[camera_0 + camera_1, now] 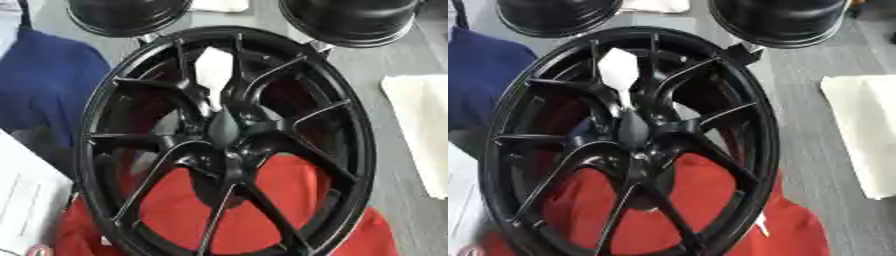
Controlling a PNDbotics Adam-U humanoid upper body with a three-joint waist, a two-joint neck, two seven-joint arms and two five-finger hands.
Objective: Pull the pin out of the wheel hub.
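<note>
A: Starting at the left: a blue cloth (48, 80), with a white sheet (26, 200) below it. Any sign of the robot's hands?

B: None. Neither hand shows in either view, so how far open they are, or what they hold, cannot be told. Places can't be pegged to a hand either, so the wheel will have to do.

A: Then the middle: the black wheel (232, 170) fills the picture, lying over a red cloth (289, 185).

B: And there's the pin (214, 67), a white flat head above the hub (223, 130), its thin stem running down to the hub's upper left edge. It looks seated, not drawn clear.

A: So which step?

B: By that, the pull looks yet to come. A hand would have to come in over the spokes, close on the white head and draw along the stem's line, not sideways.

A: Room?

B: It's tight, with spokes on both sides of the head. Two black round things (127, 15) crowd the far rim.

A: On the right?

B: A white towel (424, 130) on a grey surface (394, 200).
</note>
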